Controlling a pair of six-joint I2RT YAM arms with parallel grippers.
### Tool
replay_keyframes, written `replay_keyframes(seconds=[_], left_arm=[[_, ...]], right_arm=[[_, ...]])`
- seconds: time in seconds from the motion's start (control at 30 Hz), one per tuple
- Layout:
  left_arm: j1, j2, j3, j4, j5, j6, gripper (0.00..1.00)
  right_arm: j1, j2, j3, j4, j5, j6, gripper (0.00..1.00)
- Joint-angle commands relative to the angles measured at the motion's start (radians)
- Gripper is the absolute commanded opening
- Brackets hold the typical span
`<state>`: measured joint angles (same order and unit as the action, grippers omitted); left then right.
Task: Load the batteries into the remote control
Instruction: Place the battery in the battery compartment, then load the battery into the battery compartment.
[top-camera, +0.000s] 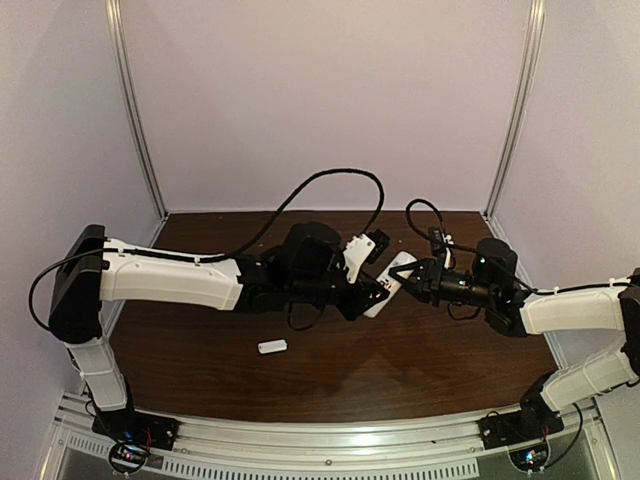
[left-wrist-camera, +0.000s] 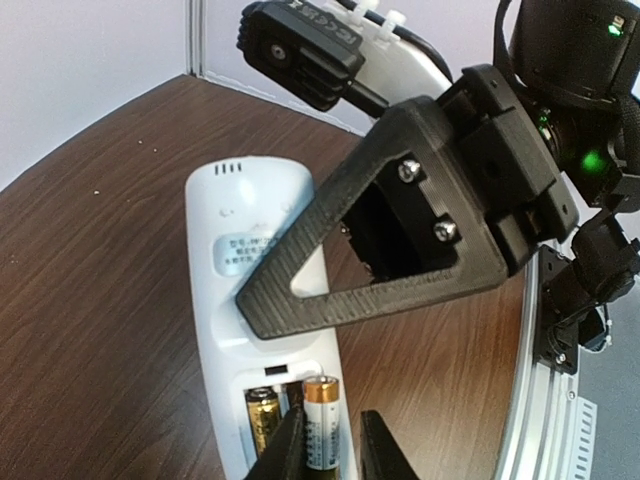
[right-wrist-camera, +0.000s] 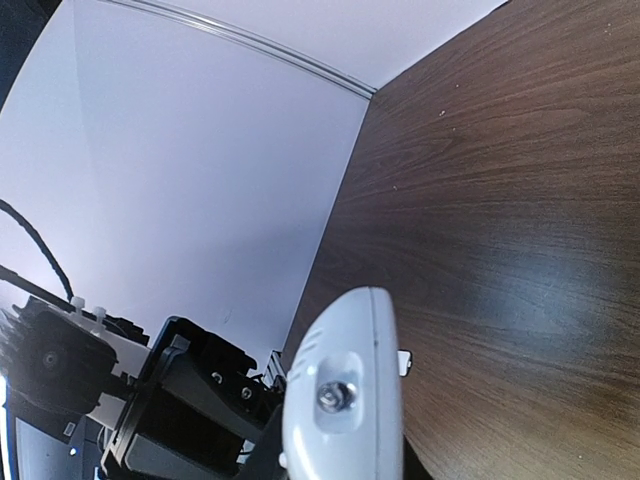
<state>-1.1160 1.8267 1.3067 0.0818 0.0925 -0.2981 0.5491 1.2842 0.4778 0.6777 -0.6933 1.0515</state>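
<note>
**A:** Pale walls on three sides and a dark wood table. Seen from above, where is the remote control?

**B:** It is held between the two arms. The right gripper is closed on it, and the left gripper sits over its other end. A small white cover piece lies on the wood, well outside both sets of jaws.

**A:** And the left wrist view?

**B:** The remote's plain back faces up. One black finger of the right gripper crosses its middle, clamped. The battery recess is uncovered and holds two side by side. The gold-capped battery is directly between the left jaws, and the darker battery is just outside them. The left jaws stand a little apart, straddling that battery with a gap on one side. I'd say they are not squeezing it.

**A:** Right wrist?

**B:** It shows the remote's rounded end poking out past the right jaws, with the table beyond. Its own fingers barely show.

**A:** So which step is this?

**B:** Seating the second one, I judge. Whether it lies fully flat I cannot tell. Next I'd expect a press if needed, then the left jaws drawing straight away without dragging it, with the right grip firm.
</note>
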Motion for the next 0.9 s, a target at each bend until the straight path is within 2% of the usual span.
replay_keyframes(seconds=[0.0,0.17,0.43,0.7,0.87], left_arm=[[0.037,-0.017,-0.014,-0.024,-0.055,-0.026,0.22],[0.039,-0.014,-0.015,-0.02,-0.075,-0.037,0.29],[0.043,-0.021,-0.015,-0.021,-0.114,-0.04,0.35],[0.044,-0.073,-0.068,0.031,-0.009,-0.01,0.52],[0.054,-0.182,-0.148,0.058,0.022,0.102,0.56]], right_arm=[[0.0,-0.011,-0.013,0.059,-0.041,0.018,0.0],[0.001,-0.006,-0.018,0.081,-0.052,0.036,0.0],[0.002,0.004,-0.032,0.115,-0.066,0.059,0.0],[0.002,0.009,-0.027,0.118,-0.073,0.058,0.0],[-0.001,0.008,0.003,0.032,-0.097,-0.002,0.0]])
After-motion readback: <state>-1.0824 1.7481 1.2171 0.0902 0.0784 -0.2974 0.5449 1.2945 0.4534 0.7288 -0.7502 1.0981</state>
